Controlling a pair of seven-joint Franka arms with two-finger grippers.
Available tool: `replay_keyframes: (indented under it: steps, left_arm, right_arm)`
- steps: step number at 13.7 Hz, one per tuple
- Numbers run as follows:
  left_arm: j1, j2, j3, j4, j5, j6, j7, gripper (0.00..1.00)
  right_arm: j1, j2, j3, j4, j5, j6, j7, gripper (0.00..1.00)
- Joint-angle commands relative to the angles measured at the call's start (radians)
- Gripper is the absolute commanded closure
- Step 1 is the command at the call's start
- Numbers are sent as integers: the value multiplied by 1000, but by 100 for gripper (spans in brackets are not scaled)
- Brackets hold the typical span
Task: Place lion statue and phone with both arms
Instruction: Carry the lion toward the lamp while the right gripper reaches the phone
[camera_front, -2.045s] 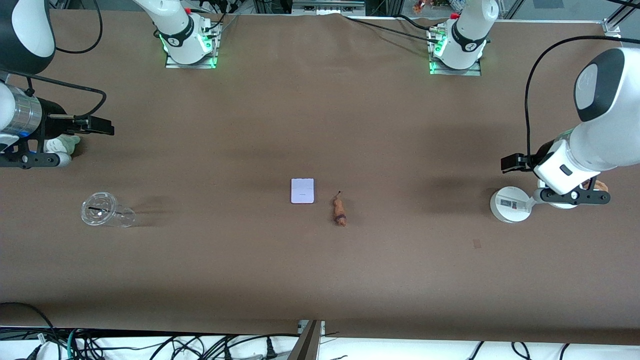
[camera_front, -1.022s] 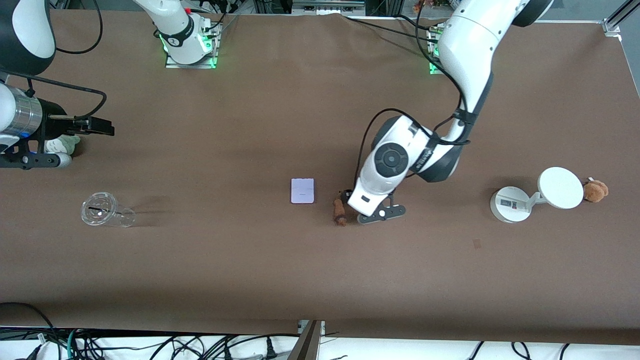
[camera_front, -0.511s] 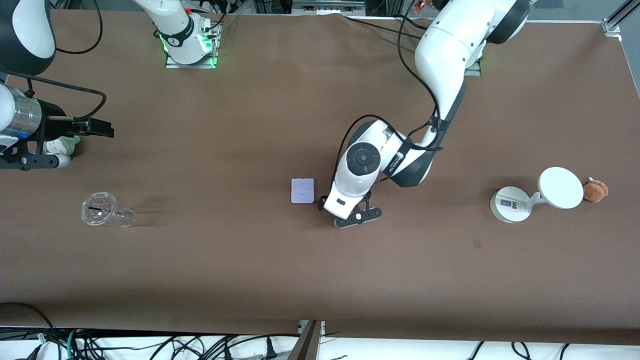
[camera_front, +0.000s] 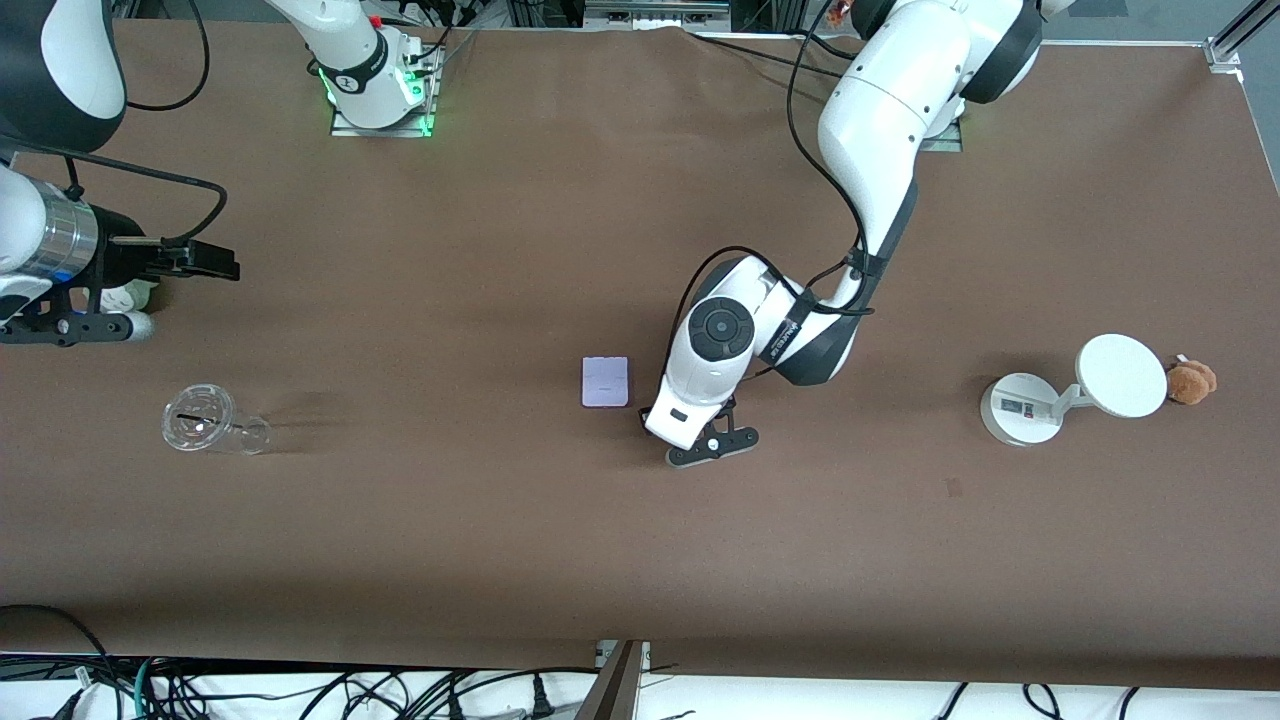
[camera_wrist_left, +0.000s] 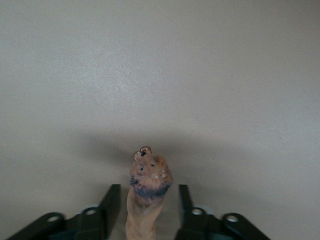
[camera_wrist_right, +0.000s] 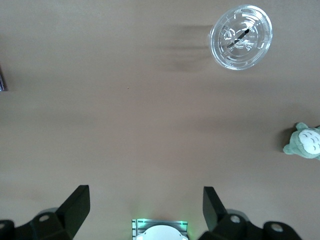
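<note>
The lion statue (camera_wrist_left: 149, 175), orange-brown with a dark mane band, lies on the table between the fingers of my left gripper (camera_wrist_left: 147, 194). The fingers are open, with a gap showing on each side of it. In the front view the left gripper (camera_front: 672, 420) is down at the table's middle and its hand hides the lion. The phone (camera_front: 605, 381), a pale lavender slab, lies flat just beside that hand, toward the right arm's end. My right gripper (camera_front: 205, 262) is open and empty, held up over the right arm's end of the table; it also shows in the right wrist view (camera_wrist_right: 145, 200).
A clear lidded cup (camera_front: 210, 420) stands upright near the right arm's end, with a green-white plush toy (camera_front: 130, 292) farther from the front camera. A white round-disc stand (camera_front: 1070, 392) and a brown plush toy (camera_front: 1190, 381) sit at the left arm's end.
My left arm has swung in from its end of the table and come down over the lion, with its open fingers on either side of it. The right arm has barely moved.
</note>
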Motion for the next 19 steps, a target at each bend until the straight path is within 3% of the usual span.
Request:
replay_keyframes:
  steps: [1,2,5,8,10,13,16,19]
  left_arm:
    - [-26,35,29,23,90,28,-6,93]
    - [-25,35,27,21,118,27,-6,100]
    - [7,9,27,23,129,14,93,100]
    - [128,-50,4,21,111,-48,322,100]
    - [206,-86,-34,-1,86,-70,342,100]
    - [321,-150,-53,-109,71,-68,429,100]
    - [571,-224,-209,-251,23,-73,599,100]
    - [740,-274,-284,-373,23,-82,704,100]
  right_arm:
    - [5,34,1,16,1,5,16,0]
    - [19,74,2,15,2,21,17,0]
    - [54,114,1,12,-18,79,19,0]
    - [66,221,1,10,-4,203,78,0]
    - [103,252,2,10,1,266,141,0]
    - [190,301,2,10,51,375,252,0]
    - [308,364,2,12,79,514,446,0]
    - [423,442,1,15,65,640,588,0]
